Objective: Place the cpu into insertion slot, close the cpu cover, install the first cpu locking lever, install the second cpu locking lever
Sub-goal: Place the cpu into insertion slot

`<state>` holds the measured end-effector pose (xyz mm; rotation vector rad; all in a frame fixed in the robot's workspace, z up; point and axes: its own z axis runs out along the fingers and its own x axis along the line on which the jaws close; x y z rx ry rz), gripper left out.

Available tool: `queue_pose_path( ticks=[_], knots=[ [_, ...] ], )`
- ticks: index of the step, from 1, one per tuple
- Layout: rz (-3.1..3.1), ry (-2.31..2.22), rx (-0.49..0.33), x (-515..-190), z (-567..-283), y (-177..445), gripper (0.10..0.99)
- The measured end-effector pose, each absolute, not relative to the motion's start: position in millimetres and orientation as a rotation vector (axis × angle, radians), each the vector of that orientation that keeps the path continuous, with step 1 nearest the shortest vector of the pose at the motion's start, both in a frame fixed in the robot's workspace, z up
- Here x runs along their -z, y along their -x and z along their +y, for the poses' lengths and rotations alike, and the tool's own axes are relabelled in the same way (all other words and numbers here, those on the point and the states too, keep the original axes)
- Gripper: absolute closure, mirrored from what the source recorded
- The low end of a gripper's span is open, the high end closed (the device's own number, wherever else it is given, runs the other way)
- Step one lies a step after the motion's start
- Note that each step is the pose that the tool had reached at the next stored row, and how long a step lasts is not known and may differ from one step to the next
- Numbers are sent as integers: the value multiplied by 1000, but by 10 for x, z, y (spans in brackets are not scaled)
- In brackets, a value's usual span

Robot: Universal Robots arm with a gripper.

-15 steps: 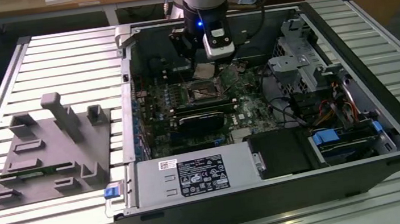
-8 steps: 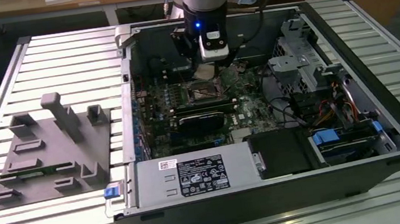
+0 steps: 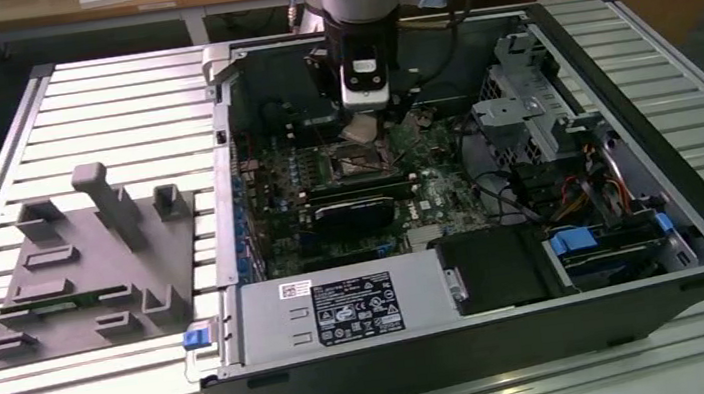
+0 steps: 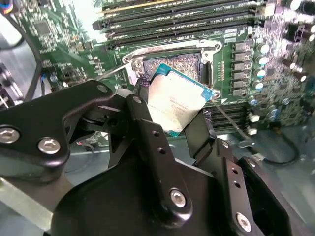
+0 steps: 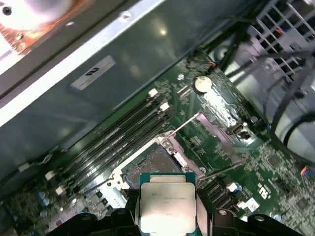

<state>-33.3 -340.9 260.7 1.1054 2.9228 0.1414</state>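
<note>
Remote op, open PC case [image 3: 480,363] on a slatted table [image 3: 111,96]: my arm hangs at upper centre of the exterior view. The gripper [image 3: 362,125] is down inside the case and clamped on the cpu [image 3: 362,132].

In the second wrist view the black fingers [image 4: 147,125] pinch opposite edges of the chip. Its pale metal top faces the cam and it sits tilted btwn them. The first wrist view has the same cpu [image 5: 167,206] gripped on both sides, top up.

The chip is in the air, not seated. In the exterior view it sits just above the insertion slot [image 3: 355,164], mid-frame on the green motherboard [image 3: 274,191].

Both wrist views show the slot [image 4: 179,63] open behind the chip, dark pin field w/ silvery rim. In the first wrist view the cpu cover [image 5: 215,127] appears flipped back beside the slot. Two thin locking levers [image 5: 183,125] angle out from the socket, not hooked down as far as I can tell.

Memory sticks [image 5: 113,142] run alongside the socket. In the exterior view a black card [image 3: 354,215] lies just below the slot. A grey fixture block [image 3: 91,259] sits on the table at the exterior view's left, close beside the case.
</note>
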Motion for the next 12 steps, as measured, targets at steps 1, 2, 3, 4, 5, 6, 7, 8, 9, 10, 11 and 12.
queue_pose_path(
  ticks=[1,2,3,4,5,6,7,8,9,10,11,12],
  knots=[
    [2912,-1131,-141,-2603,-3408,333,545],
    [2901,-1157,-141,-2600,-3409,333,545],
    [2890,-1183,-141,-2596,-3408,333,545],
    [2878,-1209,-140,-2593,-3409,333,545],
    [2866,-1235,-140,-2590,-3408,333,545],
    [2854,-1260,-140,-2587,-3408,333,545],
    [2841,-1287,-139,-2585,-3409,333,545],
    [2829,-1313,-139,-2583,-3409,333,545],
    [2816,-1338,-139,-2581,-3409,333,545],
    [2803,-1363,-139,-2580,-3409,333,545],
    [2790,-1388,-138,-2578,-3409,333,545],
    [2777,-1412,-138,-2576,-3409,333,545]
  ],
)
